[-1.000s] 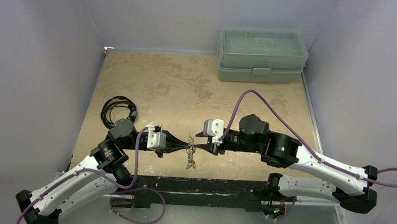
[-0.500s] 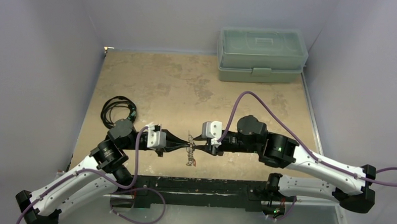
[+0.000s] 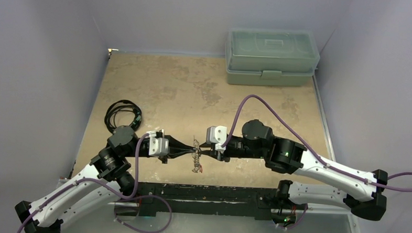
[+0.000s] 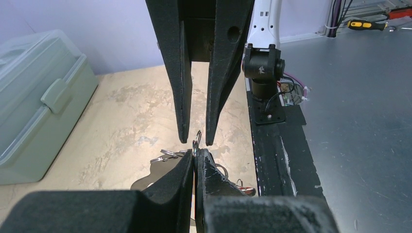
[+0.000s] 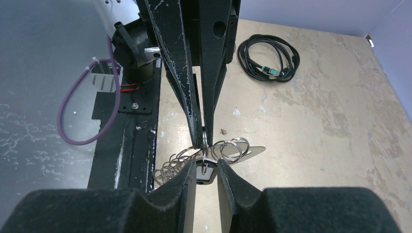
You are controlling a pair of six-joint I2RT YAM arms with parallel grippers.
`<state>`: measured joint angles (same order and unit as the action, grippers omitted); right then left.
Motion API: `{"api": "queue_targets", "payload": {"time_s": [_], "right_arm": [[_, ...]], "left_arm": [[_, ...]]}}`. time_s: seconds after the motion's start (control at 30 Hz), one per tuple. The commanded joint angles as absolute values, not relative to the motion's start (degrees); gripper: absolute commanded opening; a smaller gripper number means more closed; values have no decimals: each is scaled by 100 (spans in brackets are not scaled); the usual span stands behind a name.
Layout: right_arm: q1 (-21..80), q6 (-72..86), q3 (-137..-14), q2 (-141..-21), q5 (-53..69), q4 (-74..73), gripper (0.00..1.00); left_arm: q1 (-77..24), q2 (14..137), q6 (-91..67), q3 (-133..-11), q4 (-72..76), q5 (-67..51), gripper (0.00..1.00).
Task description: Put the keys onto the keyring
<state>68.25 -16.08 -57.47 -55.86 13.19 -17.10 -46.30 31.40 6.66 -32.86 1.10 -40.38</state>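
Note:
The keyring hangs in the air between both grippers, with small keys dangling below it. My left gripper is shut on one of its edge rings; its plate and a red-headed key show beside the fingers. In the right wrist view the plate carries several split rings. My right gripper faces the left one tip to tip. Its jaws stand slightly apart, with a dark-headed key in the gap. Contact with the pads is unclear.
A grey-green lidded box stands at the back right of the tan tabletop. A black coiled cable lies at the left. The black base strip runs along the near edge, just below the hanging keys.
The right arm has barely moved, and its jaws have narrowed. The left gripper keeps its hold, and the hanging bunch has shifted slightly left.

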Motion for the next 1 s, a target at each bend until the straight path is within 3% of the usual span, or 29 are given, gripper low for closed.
{"api": "queue_targets", "payload": {"time_s": [0.0, 0.13, 0.4, 0.97], "right_arm": [[6836, -1592, -5818, -5506, 1339, -1538, 25], [6838, -1609, -5810, -5493, 1288, -1525, 24], [6836, -1640, -5810, -5507, 1312, -1517, 3], [6838, -1611, -5731, -5511, 1388, -1482, 0]], "left_arm": [[-4641, 3094, 721, -3263, 383, -4049, 0], [-4645, 3089, 721, -3257, 385, -4049, 0], [-4643, 3103, 727, -3252, 391, -4045, 0], [-4615, 2893, 717, -3232, 467, -3912, 0]]}}
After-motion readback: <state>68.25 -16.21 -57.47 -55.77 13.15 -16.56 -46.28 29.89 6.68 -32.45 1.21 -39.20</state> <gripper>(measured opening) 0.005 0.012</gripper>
